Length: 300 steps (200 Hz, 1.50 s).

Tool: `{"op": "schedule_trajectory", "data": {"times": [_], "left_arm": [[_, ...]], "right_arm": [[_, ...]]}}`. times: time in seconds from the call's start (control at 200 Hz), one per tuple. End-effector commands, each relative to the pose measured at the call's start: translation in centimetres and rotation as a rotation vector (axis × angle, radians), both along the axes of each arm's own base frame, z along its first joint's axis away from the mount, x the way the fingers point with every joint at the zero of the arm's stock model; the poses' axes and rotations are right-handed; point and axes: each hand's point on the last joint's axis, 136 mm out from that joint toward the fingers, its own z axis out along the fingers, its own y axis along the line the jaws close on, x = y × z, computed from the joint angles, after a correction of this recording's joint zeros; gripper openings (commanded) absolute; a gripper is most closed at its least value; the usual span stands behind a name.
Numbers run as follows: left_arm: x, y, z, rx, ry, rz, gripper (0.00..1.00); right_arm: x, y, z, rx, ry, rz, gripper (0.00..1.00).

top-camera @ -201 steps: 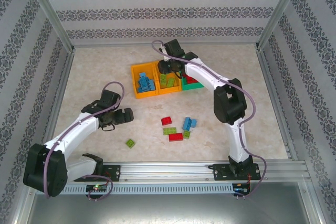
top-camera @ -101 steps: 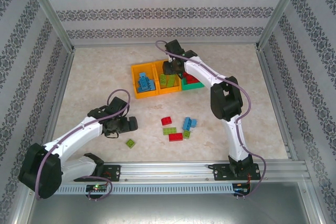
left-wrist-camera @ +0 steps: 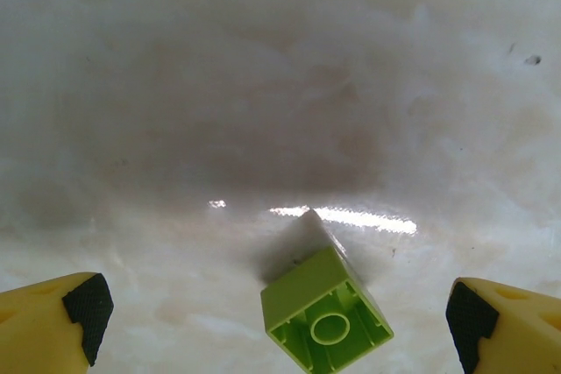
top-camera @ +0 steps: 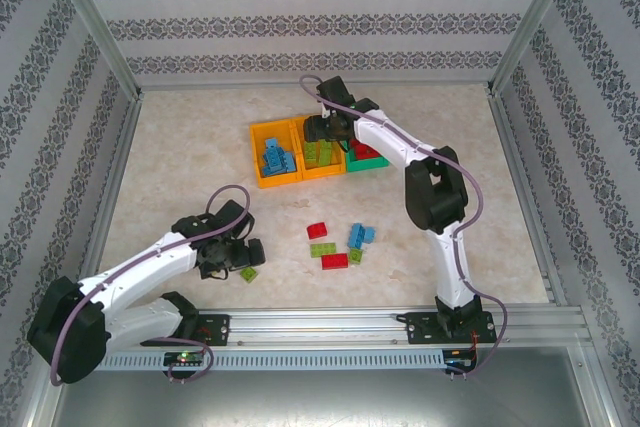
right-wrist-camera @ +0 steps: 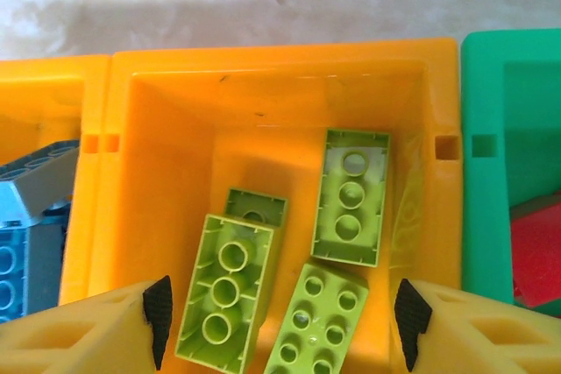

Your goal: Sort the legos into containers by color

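- Lime lego [left-wrist-camera: 326,320] lay, underside showing, ungripped inside the wide-open left gripper [left-wrist-camera: 279,317].
- Right gripper [right-wrist-camera: 282,314] hung open above the middle orange bin [right-wrist-camera: 263,67], 12 o'clock of loose legos [top-camera: 340,242].

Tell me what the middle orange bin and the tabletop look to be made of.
Middle orange bin: likely moulded plastic, semi-gloss; uniform colour, moulded rim slots. Tabletop: marble-patterned and glossy, mirroring a light streak; stone or laminate, unclear.

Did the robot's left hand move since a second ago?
Yes. The left gripper slid toward the near rail, ending at the lone lime brick, which stayed put.
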Motion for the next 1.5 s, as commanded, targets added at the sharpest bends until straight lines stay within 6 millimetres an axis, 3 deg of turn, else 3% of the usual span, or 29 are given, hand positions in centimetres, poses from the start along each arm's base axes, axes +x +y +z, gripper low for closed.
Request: {"op": "schedule_trajectory", "data": {"times": [0.0,0.275,0.49,0.819,1.249,1.494], "left_arm": [[-1.5,-0.1,-0.4,0.001,0.053,0.084,1.00],[-3.2,-1.4,-1.4,-0.057,0.097,0.208,1.00],[-2.0,-2.7,-0.4,-0.080,0.075,0.257,0.98],[-1.1,-4.2,-1.7,-0.070,0.108,0.274,0.92],[-0.2,-3.9,-1.6,-0.019,0.078,0.249,0.63],[0.5,-4.5,-1.8,-0.006,0.072,0.199,0.47]], "right_arm": [[-0.5,1.2,3.3,0.087,-0.049,0.008,0.71],[-1.8,0.8,2.6,0.114,-0.024,-0.002,0.72],[-2.6,0.2,1.5,0.142,-0.019,-0.008,0.74],[-3.1,-1.7,0.5,0.184,0.003,-0.043,0.74],[-5.0,-4.0,0.2,0.151,-0.008,-0.058,0.75],[-5.5,-3.9,0.8,0.168,-0.017,-0.047,0.76]]}}
